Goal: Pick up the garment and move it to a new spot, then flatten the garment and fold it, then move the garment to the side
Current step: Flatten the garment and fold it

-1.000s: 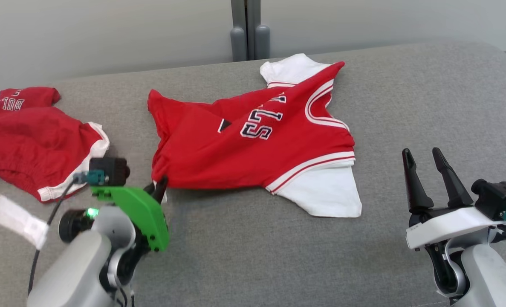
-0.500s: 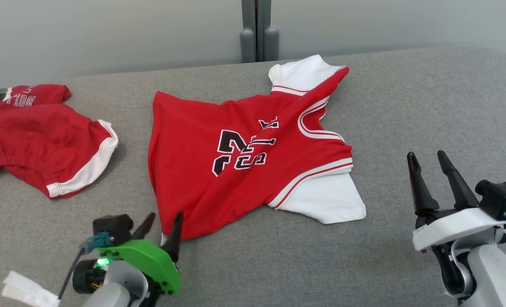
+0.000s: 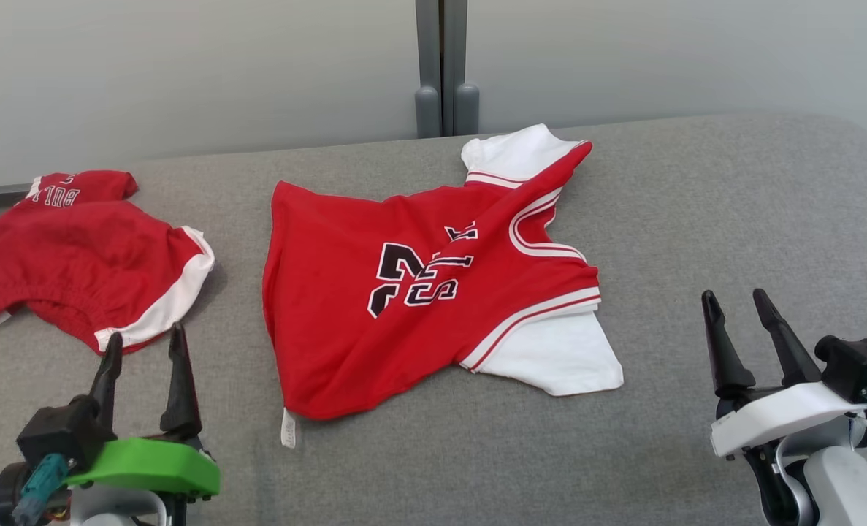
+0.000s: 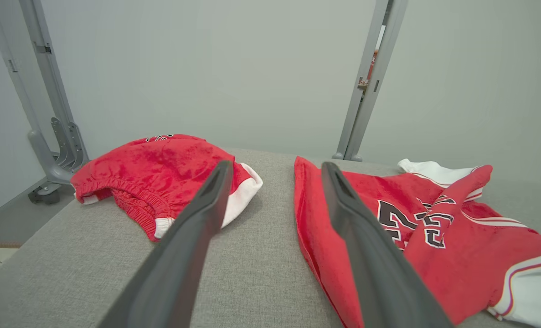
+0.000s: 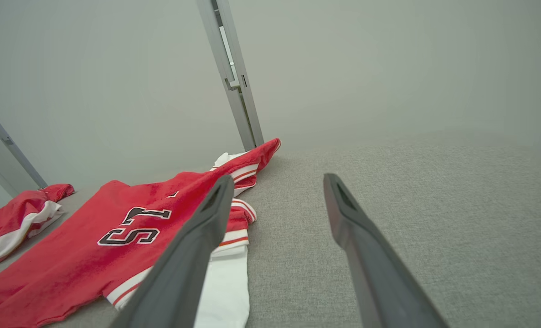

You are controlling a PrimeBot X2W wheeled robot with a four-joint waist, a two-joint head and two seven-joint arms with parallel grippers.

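Two claws up front, left claw [image 3: 146, 334] and right claw [image 3: 735, 295], both wide open holding nothing, I'd guess ready for flattening. Red jersey [image 3: 418, 292] lies rumpled on the grey cushion [image 3: 696, 219] beyond them, shoulder flopped over. Red shorts [image 3: 75, 248] off left.

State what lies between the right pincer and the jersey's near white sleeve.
Nothing but bare grey upholstery: the head view shows it running unbroken from the right pincer to the white sleeve of the jersey.

Jersey [image 3: 345, 321] in the middle of the cushion [image 3: 696, 219], shorts [image 3: 75, 263] apart to its left, posts [image 3: 444, 95] behind
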